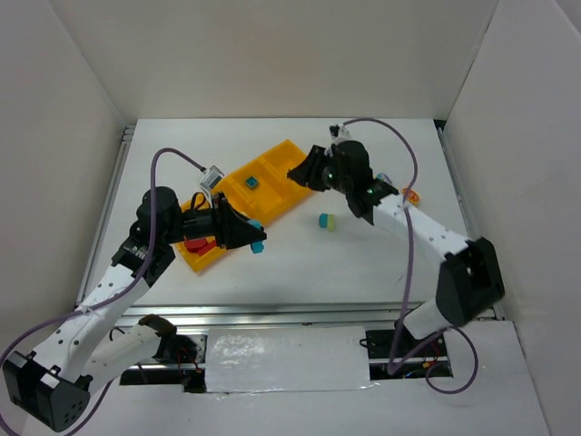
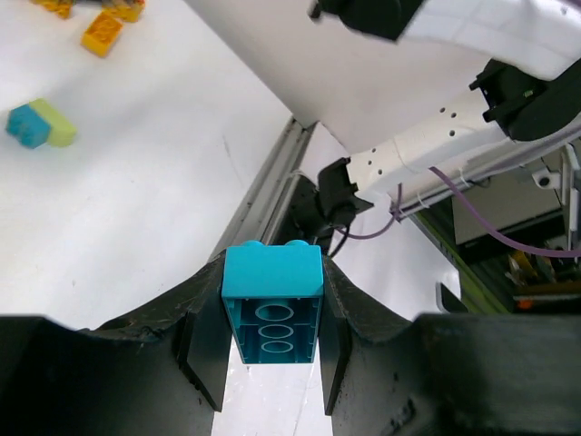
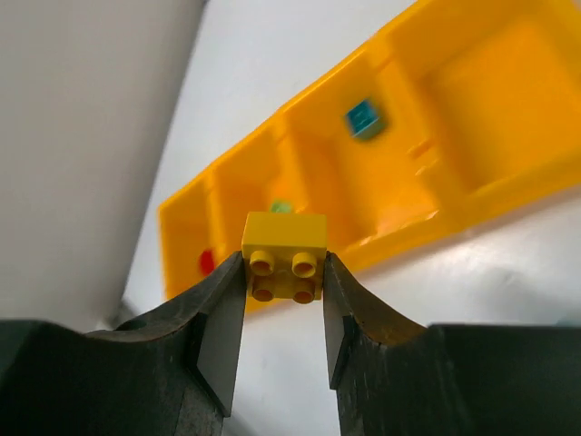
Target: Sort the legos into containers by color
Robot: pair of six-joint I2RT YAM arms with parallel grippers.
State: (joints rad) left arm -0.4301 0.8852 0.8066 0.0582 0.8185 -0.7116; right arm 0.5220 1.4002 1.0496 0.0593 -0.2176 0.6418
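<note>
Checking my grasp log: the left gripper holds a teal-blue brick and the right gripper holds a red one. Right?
No. The right gripper holds an orange-yellow brick, not red, per the right wrist view. The left gripper does hold a teal-blue brick.

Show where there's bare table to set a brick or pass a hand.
Bare white table lies between the tray, the loose teal-green brick pair and the near rail. The tray's end compartment is empty too. Crowded: both tray ends, where the left hand grips a teal brick and the right hand a yellow brick.
</note>
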